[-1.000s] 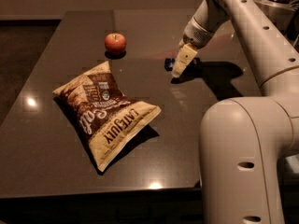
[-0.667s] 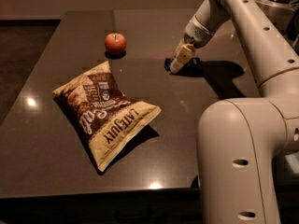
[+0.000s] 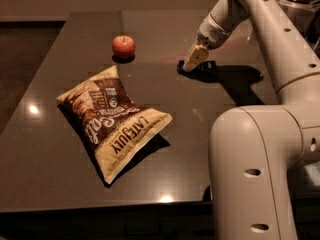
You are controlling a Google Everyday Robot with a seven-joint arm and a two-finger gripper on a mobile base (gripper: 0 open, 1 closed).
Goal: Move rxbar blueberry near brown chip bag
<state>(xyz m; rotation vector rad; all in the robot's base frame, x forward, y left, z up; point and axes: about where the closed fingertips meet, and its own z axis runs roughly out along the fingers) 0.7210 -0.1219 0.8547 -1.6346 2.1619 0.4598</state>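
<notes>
The rxbar blueberry, a small dark navy wrapper, lies flat on the dark table at the back right. My gripper reaches down from the upper right, and its cream tip touches the bar's left end. The brown chip bag, cream and brown with "LATE JULY" on it, lies flat at the middle left of the table, well apart from the bar, to its front left.
A red apple stands at the back of the table, left of the bar. My white arm and base fill the right side, at the table's right edge.
My gripper has shifted slightly left over the bar. The chip bag and the apple have not moved.
</notes>
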